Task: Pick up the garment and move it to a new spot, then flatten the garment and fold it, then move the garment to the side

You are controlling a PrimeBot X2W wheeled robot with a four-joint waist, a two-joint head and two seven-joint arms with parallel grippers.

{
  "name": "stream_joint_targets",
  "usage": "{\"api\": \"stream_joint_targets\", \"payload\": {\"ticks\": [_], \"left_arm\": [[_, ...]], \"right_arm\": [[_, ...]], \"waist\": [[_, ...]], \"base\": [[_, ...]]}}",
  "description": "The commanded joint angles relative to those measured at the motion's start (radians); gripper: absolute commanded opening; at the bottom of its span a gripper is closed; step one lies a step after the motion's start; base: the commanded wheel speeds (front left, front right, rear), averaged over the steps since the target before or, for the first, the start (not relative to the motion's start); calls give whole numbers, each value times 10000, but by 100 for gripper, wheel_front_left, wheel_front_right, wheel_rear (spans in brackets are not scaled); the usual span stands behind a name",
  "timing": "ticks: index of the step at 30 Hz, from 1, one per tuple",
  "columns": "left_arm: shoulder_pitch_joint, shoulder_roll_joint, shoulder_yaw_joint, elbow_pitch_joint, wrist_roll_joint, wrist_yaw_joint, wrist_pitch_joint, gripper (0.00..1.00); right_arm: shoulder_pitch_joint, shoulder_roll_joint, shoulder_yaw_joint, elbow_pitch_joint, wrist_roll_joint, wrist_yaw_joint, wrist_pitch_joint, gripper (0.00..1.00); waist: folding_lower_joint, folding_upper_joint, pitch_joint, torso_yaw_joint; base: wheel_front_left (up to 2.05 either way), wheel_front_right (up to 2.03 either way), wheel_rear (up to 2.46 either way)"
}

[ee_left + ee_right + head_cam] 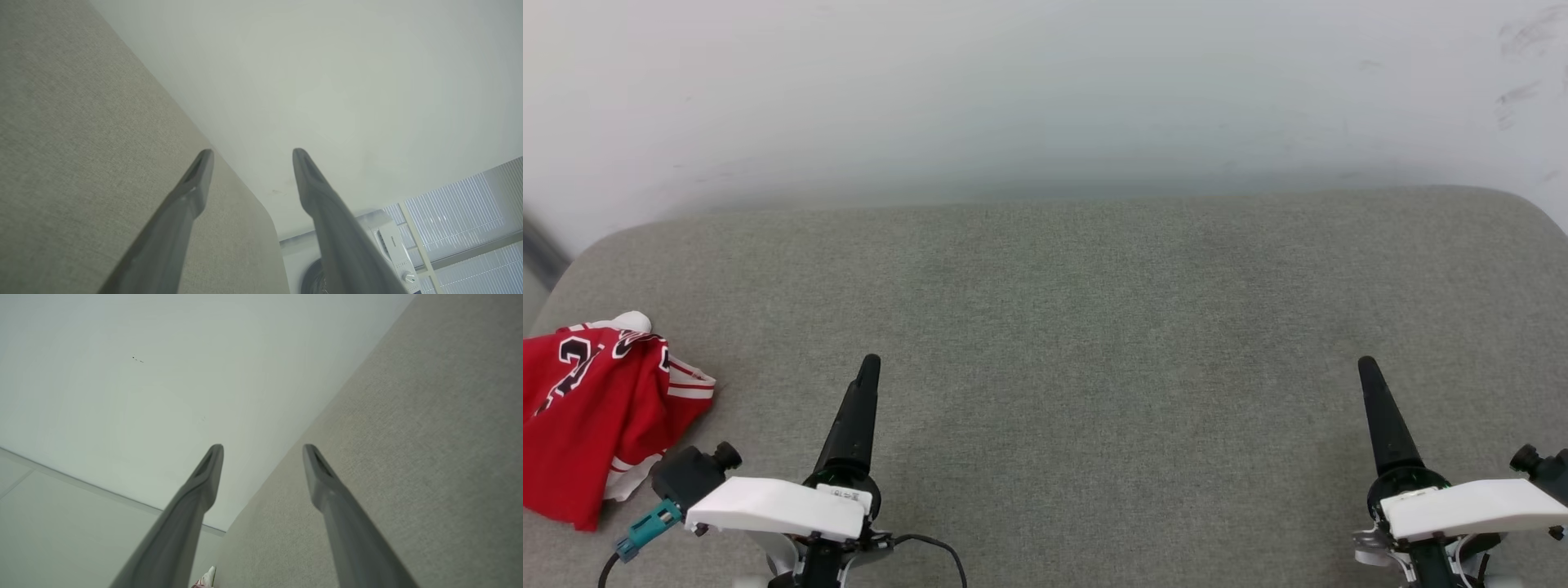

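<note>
Both splayed, empty: left fingers (pixel 192 192), right fingers (pixel 204 477); garment (pixel 588 416) bunched, long axis near-far.

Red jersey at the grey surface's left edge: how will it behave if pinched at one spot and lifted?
The jersey lies crumpled in folds, so it is likely floppy: a one-point pinch would probably let it drape and hang bunched. It looks thin, so likely light. The grey surface is woven cloth, so pushing may bunch the jersey rather than slide it.

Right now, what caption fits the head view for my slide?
Crumpled red jersey at the left edge of the grey padded surface; left gripper and right gripper hover open, empty.
</note>
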Motion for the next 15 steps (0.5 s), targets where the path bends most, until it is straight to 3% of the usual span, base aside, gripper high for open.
{"api": "stream_joint_targets", "payload": {"ticks": [1, 15], "left_arm": [[-182, 109, -105, -183, 524, -19, -97, 100], [-2, 416, -614, -329, 3118, -21, -564, 100]], "right_arm": [[-106, -80, 62, -239, -550, 1, -114, 100], [-186, -329, 549, -373, -3750, 2, -444, 100]], "waist": [[0, 0, -5, 7], [0, 0, -33, 10]], "base": [[0, 0, 0], [0, 0, 0]]}}
